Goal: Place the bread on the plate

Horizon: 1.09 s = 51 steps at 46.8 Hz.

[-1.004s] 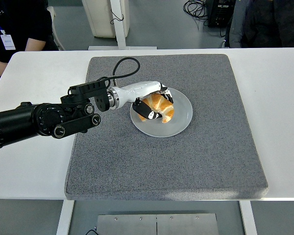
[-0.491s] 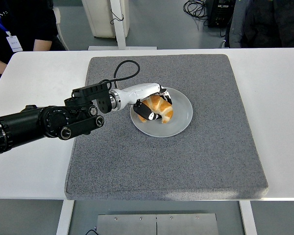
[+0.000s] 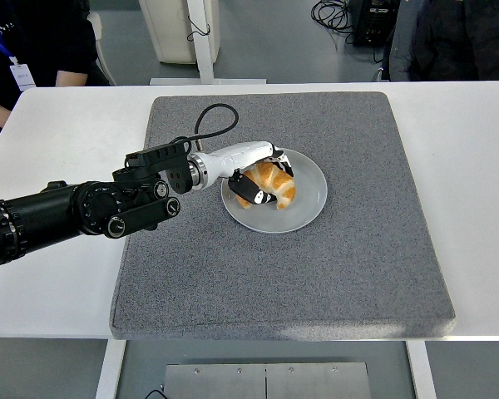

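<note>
Bread, a golden-brown roll, lies on the left half of the plate, resting on the plate's face. The plate is round and pale, and sits on a grey mat slightly above the mat's middle. The mat covers most of the white surface.

Left robot hand: white shell with black fingertips, reaching in from the left over the plate's left rim. Its fingers are curled around the bread, with a dark tip on the near side and others on the far side, all touching the roll. The grasp is closed on the bread while the bread is down on the plate. The black left arm extends from the picture's left edge across the mat's left border. A black cable loops up from the wrist over the mat.

The right arm does not appear.

A person in dark clothing stands at the far left corner of the surface, wearing a lanyard.
</note>
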### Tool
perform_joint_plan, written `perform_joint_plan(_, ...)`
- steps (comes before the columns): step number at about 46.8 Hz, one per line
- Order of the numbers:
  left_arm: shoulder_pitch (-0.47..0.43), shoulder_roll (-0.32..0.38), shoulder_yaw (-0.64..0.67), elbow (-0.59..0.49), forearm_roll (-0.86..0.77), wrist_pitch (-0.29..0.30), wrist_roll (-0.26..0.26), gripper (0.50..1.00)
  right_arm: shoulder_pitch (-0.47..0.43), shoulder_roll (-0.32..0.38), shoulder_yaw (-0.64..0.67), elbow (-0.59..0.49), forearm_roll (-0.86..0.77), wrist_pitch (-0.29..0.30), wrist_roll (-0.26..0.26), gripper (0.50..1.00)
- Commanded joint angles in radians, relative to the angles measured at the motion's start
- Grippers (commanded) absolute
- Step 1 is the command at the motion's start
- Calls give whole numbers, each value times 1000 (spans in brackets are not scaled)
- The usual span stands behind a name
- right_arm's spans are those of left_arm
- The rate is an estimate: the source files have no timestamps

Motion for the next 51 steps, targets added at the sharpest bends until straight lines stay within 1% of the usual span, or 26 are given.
perform_joint_plan(1, 8, 1, -1, 0, -1, -1, 2, 578, 0, 0, 0, 0, 0, 0, 0, 1000)
perform_joint_plan(7, 10, 1, -5, 0, -1, -1, 2, 625, 0, 0, 0, 0, 0, 0, 0, 1000)
perform_joint_plan(12, 10, 1, -6, 0, -7, -1, 2, 640, 2, 0, 0, 0, 0, 0, 0, 1000)
perform_joint_plan(16, 8, 3, -8, 0, -19, -1, 2, 666, 0, 0, 0, 0, 0, 0, 0, 1000)
perform_joint_plan(21, 6, 3, -8, 0, -30, -1, 2, 680, 0, 0, 0, 0, 0, 0, 0, 1000)
perform_joint_plan(33, 8, 3, -8, 0, -31, -2, -3, 733, 2, 0, 0, 0, 0, 0, 0, 1000)
perform_joint_plan(41, 2, 3, -8, 0, -31, -1, -1, 792, 2, 0, 0, 0, 0, 0, 0, 1000)
perform_joint_plan(51, -7, 4, -15, -2, -31, -1, 2, 827, 2, 0, 0, 0, 0, 0, 0, 1000)
